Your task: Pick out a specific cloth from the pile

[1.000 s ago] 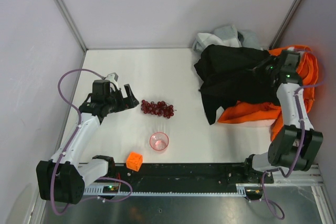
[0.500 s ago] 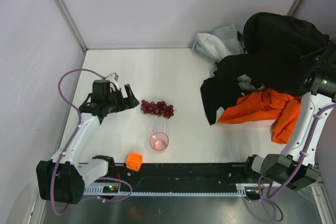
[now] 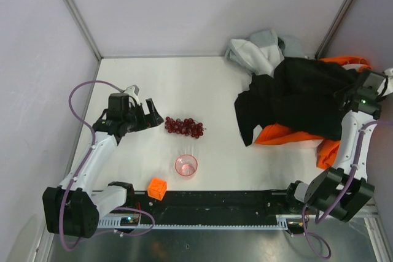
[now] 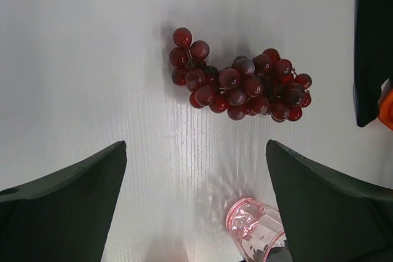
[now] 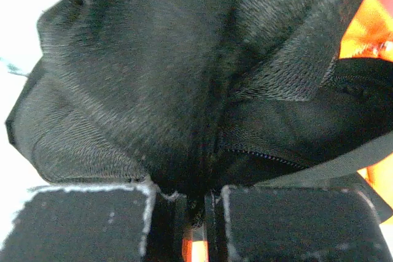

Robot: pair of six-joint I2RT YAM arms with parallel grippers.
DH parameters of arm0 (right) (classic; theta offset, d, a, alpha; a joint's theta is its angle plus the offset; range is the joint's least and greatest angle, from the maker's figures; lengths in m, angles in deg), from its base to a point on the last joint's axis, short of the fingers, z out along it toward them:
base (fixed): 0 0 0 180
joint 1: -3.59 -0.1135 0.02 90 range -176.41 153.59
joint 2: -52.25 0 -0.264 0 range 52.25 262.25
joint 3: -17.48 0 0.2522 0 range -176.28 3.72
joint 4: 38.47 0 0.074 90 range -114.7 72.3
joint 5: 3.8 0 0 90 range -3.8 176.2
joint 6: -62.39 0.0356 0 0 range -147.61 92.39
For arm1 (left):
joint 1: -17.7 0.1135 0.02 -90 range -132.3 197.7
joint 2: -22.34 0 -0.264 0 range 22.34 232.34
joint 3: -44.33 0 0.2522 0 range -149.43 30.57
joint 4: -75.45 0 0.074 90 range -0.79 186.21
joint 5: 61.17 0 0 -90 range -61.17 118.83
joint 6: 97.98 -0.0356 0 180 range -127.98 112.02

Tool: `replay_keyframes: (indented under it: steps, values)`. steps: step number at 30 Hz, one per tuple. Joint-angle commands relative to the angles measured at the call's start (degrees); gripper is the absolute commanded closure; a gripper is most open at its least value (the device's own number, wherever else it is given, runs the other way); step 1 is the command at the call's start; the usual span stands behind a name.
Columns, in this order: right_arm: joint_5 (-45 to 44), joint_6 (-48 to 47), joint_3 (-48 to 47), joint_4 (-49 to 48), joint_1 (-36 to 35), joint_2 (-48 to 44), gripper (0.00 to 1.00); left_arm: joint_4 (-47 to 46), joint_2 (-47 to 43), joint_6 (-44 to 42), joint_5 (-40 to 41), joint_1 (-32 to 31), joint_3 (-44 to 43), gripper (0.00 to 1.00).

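Since the earlier frame, the large black soft garment (image 3: pixel 288 99) has dropped from its raised, ballooned position and now lies spread over the pile (image 3: pixel 319 90). The right gripper (image 3: pixel 361 93) has come down with it.

**Gripper state.** The right gripper is clamped on a fold of this garment. In the right wrist view, black fabric with a zip line is pinched between the fingers. A bright orange garment (image 3: pixel 288 134) lies under and just beside that gripper. Pale grey-white fabric (image 3: pixel 255 50) lies beyond the black garment, well apart from the fingers. The left gripper (image 3: pixel 149 115) stands wide and holds nothing. A bunch of dark red grapes (image 3: pixel 183 127) sits just ahead of its fingertips.

**Target.** You cannot locate the small plain black cloth in any view. Treat it as hidden in the pile near the right gripper.

**Hazards.**
- The grip appears to be on the wrong item. Black on black makes the two easy to confuse.
- Lifting the big garment may carry the small cloth along and drop it out of sight.
- A hard pull may drag the orange garment or shift the whole pile.
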Motion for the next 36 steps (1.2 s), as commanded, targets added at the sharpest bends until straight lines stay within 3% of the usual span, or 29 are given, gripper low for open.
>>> replay_keyframes:
  steps: [1, 7, 16, 21, 26, 27, 29, 34, 36]
  values:
    - [-1.41, -3.18, 6.61, -2.72, -2.57, 3.72, 1.0, -1.15, -0.07, -0.46, -1.95, 0.41, -2.0, 0.0]
    - [-6.83, -4.68, 13.01, -4.3, -7.1, 12.54, 1.0, -1.27, -0.37, -0.33, -2.23, 0.41, -1.92, 0.0]
    - [-2.92, -7.96, 13.37, -6.27, -8.33, 33.2, 1.0, -1.43, -2.76, -0.2, -0.92, 0.3, -1.64, 0.0]
    - [-2.16, -9.8, 13.17, -6.68, -8.68, 33.08, 1.0, -1.94, -6.92, 0.5, -0.93, 0.32, -1.02, 0.0]
    - [0.42, -10.64, 13.17, -5.48, -8.63, 25.88, 0.99, -1.97, -9.96, 2.65, -4.19, 0.26, -1.86, 0.0]
    - [1.36, -10.81, 13.2, -5.21, -8.79, 23.56, 0.96, -1.97, -10.4, 3.28, -4.89, 0.29, -2.23, 0.01]
    - [2.36, -11.29, 13.19, -4.42, -9.31, 19.53, 0.8, -1.97, -10.85, 4.47, -6.5, 0.32, -3.06, 0.0]
    - [0.95, -11.42, 13.2, -0.95, -11.43, 9.46, 0.29, -1.89, -11.43, 7.34, -10.76, 0.31, -4.55, 0.0]
    - [-0.09, -10.96, 13.22, 0.89, -11.95, 5.0, 0.15, -1.88, -11.73, 8.12, -12.02, 0.3, -4.61, 0.0]
